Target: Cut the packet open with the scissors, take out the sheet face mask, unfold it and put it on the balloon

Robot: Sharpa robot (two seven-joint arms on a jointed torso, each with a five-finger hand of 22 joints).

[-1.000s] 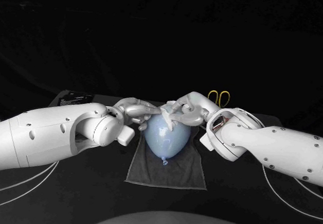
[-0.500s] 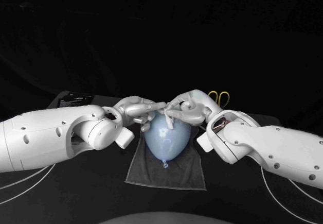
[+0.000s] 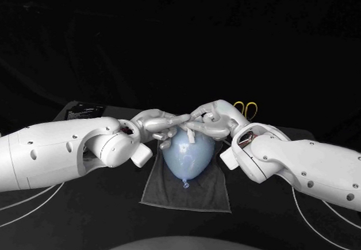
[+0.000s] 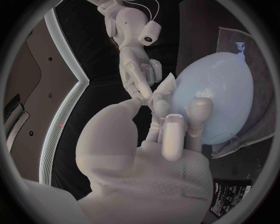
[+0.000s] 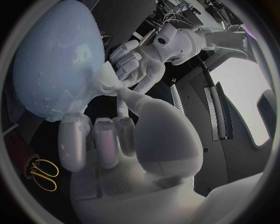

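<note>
A pale blue balloon (image 3: 185,154) (image 4: 224,98) (image 5: 52,60) lies on a dark grey cloth (image 3: 184,191), its knot toward me. A wet, translucent sheet mask clings over its wide far end, and a white bunched corner (image 4: 165,87) (image 5: 105,78) sticks up there. My left hand (image 3: 158,123) (image 4: 163,140) and right hand (image 3: 208,121) (image 5: 116,135) meet fingertip to fingertip over that end. Each pinches the mask's corner between thumb and finger. The yellow-handled scissors (image 3: 246,109) (image 5: 44,173) stand in a dark red holder behind my right hand.
A flat black item with white print (image 3: 83,111) (image 4: 233,193) lies at the table's far left, behind my left arm. Both forearms flank the cloth closely. The cloth's near half (image 3: 184,200) lies bare in front of the balloon's knot.
The two hands have drawn closer together over the balloon's far end. The white flap of mask that stood out between them still sticks out under the fingers.
</note>
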